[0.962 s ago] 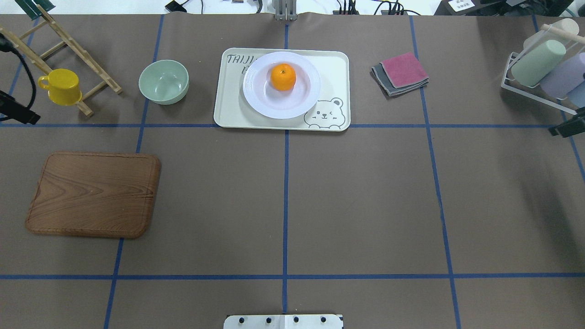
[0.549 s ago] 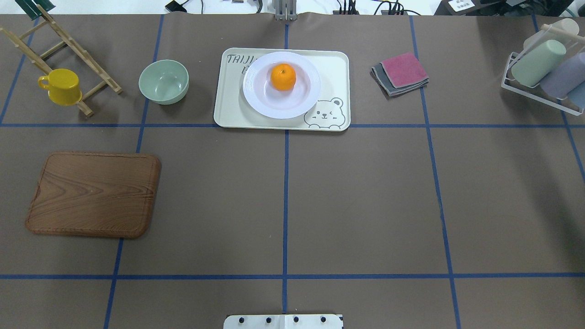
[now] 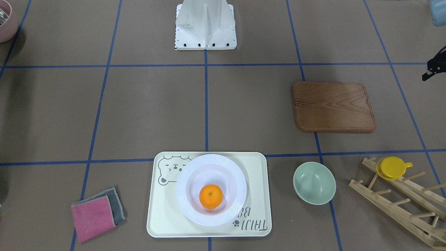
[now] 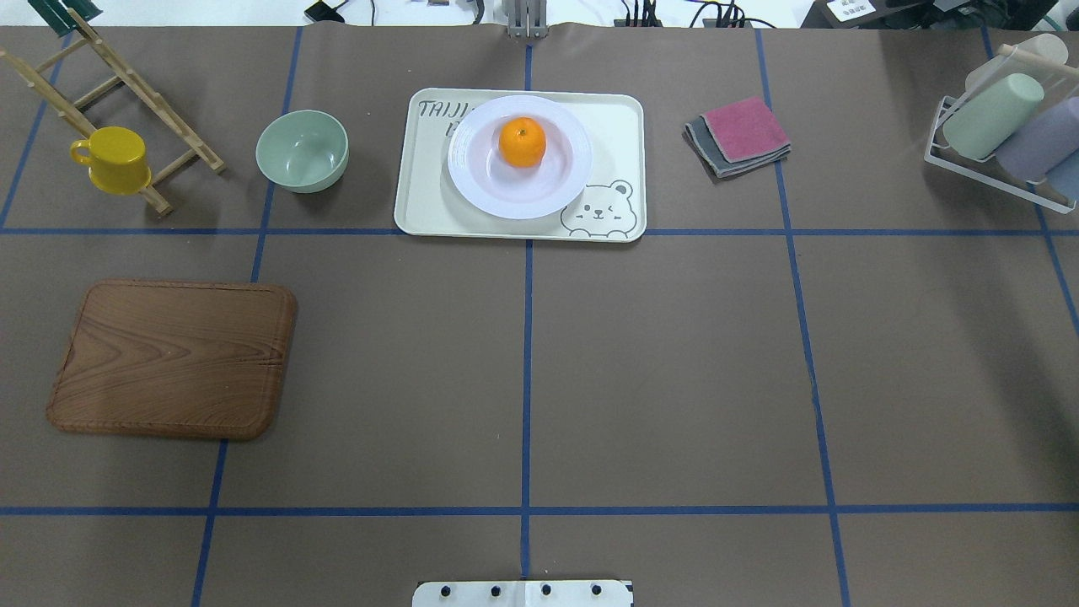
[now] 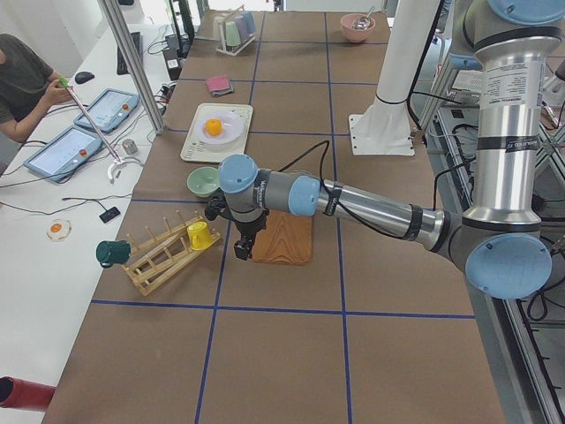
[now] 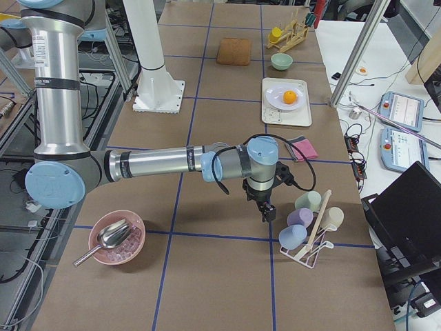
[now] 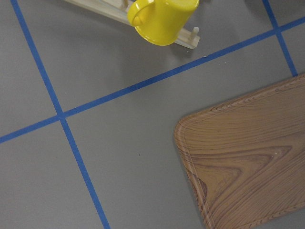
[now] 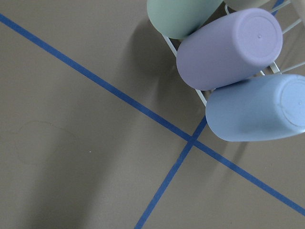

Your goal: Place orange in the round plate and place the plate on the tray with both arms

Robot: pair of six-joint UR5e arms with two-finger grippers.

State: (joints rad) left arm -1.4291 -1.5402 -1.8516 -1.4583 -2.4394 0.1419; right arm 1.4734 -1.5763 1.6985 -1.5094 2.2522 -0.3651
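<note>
The orange (image 4: 522, 142) lies in the sunken centre of the white round plate (image 4: 472, 190). That plate rests on the cream tray (image 4: 615, 118) with the bear drawing, at the table's far middle. No gripper touches them. My left gripper (image 5: 243, 250) hangs over the table beside the wooden board, near the yellow cup; only a black sliver of it (image 3: 432, 69) shows in the front-facing view. Far off at the other end, my right gripper (image 6: 267, 212) hovers by the tumbler rack. Both are open. Neither wrist view shows its fingers.
A pale green bowl (image 4: 303, 150) stands left of the tray, and folded cloths (image 4: 739, 135) lie to its right. A yellow cup (image 4: 114, 158) hangs on a wooden rack; the wooden board (image 4: 173, 358) lies nearer. Tumblers (image 4: 1003, 118) fill a wire rack. A person (image 5: 18, 79) sits alongside.
The black gripper parts seen at the left and right edges of the overhead view one second ago have moved outward, out of that view. Orange, plate and tray have not moved.
</note>
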